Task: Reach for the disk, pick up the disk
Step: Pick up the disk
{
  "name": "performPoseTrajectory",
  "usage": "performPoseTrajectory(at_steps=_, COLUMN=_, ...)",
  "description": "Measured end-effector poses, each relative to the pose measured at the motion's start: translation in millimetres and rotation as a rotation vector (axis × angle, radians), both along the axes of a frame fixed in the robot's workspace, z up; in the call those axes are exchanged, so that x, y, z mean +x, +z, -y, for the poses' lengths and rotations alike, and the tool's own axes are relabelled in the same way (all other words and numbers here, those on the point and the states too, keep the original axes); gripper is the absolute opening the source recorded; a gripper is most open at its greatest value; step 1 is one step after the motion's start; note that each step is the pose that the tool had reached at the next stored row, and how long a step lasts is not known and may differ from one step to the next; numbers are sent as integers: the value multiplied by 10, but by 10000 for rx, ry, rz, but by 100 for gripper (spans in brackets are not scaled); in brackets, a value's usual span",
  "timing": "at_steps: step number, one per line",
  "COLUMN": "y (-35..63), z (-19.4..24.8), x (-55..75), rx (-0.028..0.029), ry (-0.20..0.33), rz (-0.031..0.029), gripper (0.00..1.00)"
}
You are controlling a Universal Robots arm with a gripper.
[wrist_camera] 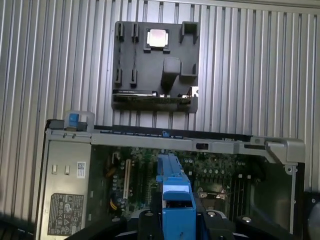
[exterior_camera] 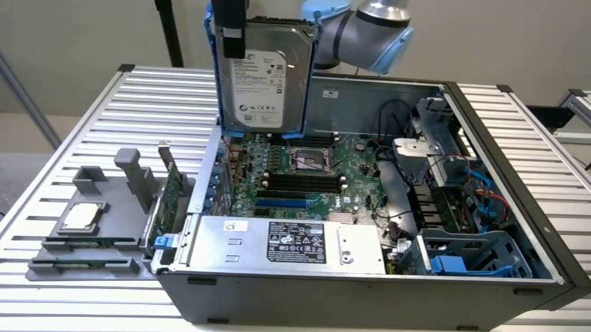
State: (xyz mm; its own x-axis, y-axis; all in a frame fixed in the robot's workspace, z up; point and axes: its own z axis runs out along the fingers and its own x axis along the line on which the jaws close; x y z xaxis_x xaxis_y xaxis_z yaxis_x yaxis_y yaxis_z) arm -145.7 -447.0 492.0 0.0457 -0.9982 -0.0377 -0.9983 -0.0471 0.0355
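Exterior view, largest first: the slatted counter [exterior_camera: 111,104] carries the open computer case [exterior_camera: 369,290], with the grey fixture block [exterior_camera: 88,235] in the lower left of the frame. High in the upper middle, clear above the case, the disk [exterior_camera: 263,79] hangs upright, label facing the camera, blue rails down both edges. The gripper [exterior_camera: 232,31] has its jaws clamped on the top edge. It looks dense, rigid and smooth-faced, so the plastic rails seem the surest place to grip.
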Motion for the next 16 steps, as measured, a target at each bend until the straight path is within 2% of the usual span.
performPoseTrajectory(at_steps=16, y=-1, z=274, x=696, rx=0, ry=1, rz=0, gripper=33)
